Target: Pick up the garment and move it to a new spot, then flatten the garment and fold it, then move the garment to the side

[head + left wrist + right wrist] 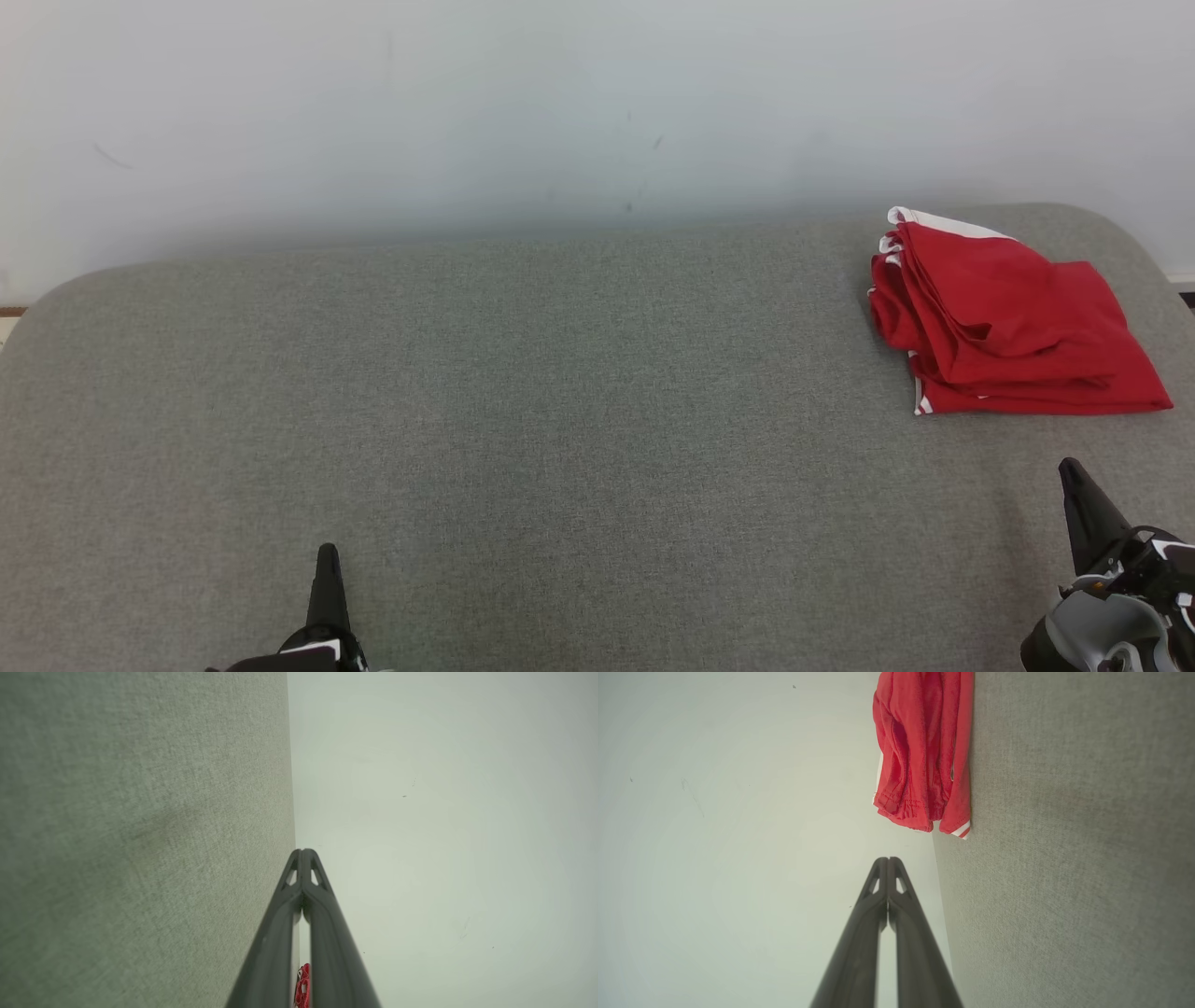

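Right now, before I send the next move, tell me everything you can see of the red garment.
The red garment looks like thin, smooth fabric with white stripe trim along some edges and a stitched hem. It lies folded into several stacked layers, a little rumpled, resting flat on the grey fabric surface at its far right corner, close to the back edge. Nothing but that surface visibly touches it. The right gripper, jaws shut, sits apart from it on the near side.

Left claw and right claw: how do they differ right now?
The right claw sits near the folded red garment; the left claw is far from it, over the grey surface. The left claw points straight ahead; the right claw tilts leftward. Both are shut and empty.
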You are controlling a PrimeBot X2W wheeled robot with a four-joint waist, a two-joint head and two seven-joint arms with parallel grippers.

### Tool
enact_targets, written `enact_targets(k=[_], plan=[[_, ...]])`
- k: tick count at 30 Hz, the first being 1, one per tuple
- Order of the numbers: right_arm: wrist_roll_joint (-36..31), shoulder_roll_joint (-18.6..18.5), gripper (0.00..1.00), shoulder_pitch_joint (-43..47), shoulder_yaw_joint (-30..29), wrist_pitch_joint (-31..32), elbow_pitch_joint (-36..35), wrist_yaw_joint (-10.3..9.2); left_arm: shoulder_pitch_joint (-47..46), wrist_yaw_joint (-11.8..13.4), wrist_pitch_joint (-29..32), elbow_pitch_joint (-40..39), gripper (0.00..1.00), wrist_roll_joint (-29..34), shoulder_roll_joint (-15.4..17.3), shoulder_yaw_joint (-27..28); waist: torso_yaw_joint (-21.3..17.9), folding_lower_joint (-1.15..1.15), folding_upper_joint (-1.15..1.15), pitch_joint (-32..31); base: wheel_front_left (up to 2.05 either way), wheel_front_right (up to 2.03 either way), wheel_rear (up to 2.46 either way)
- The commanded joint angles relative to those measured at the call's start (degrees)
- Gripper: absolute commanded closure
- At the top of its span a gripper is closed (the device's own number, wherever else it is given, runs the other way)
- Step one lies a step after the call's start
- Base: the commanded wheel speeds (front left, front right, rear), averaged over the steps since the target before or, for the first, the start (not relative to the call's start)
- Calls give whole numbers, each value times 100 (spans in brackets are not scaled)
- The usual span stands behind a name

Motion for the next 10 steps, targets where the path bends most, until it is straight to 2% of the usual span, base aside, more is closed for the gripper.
enact_targets(k=[1, 10], plan=[[8, -5, 100, -35, -1, 12, 6, 2, -19, -14, -12, 19, 100, -10, 5, 8, 0, 0, 0, 0, 0, 0, 0], [7, -5, 100, -35, -3, 13, 6, 2, -19, -14, -12, 19, 100, -10, 5, 8, 0, 0, 0, 0, 0, 0, 0]])
